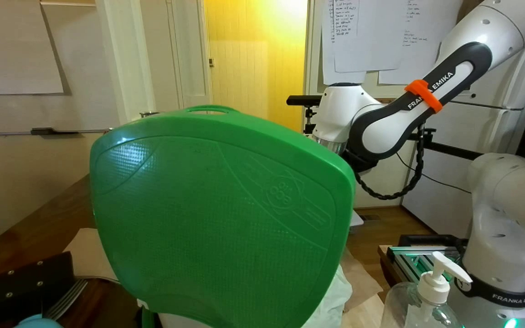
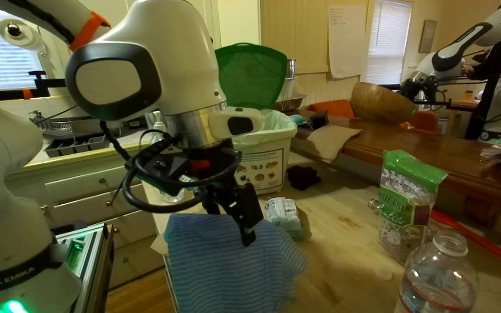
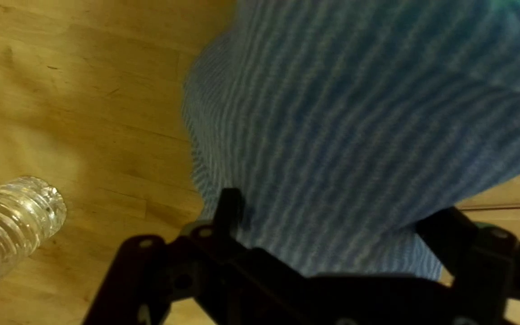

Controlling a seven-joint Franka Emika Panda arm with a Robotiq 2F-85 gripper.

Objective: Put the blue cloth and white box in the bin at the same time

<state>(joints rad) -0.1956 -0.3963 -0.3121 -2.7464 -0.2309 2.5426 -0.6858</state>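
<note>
The blue striped cloth (image 2: 233,269) lies at the near side of the wooden worktop in an exterior view, its top fairly flat and its sides hanging down. My gripper (image 2: 231,227) is over it with jaws spread. In the wrist view the cloth (image 3: 332,135) fills the space between and beyond the wide-apart fingers (image 3: 230,207) and overlaps them closely; whether they touch it I cannot tell. The white bin (image 2: 288,150), lined with a bag, stands farther back with its green lid (image 2: 252,76) raised. I see no clear white box: hidden or out of view.
A white-and-teal crinkled packet (image 2: 283,213) lies between cloth and bin. A dark bundle (image 2: 302,176) is beside the bin. A lentil bag (image 2: 407,208) and a plastic bottle (image 2: 439,278) stand to the right. A pump bottle (image 1: 431,291) stands near the raised lid.
</note>
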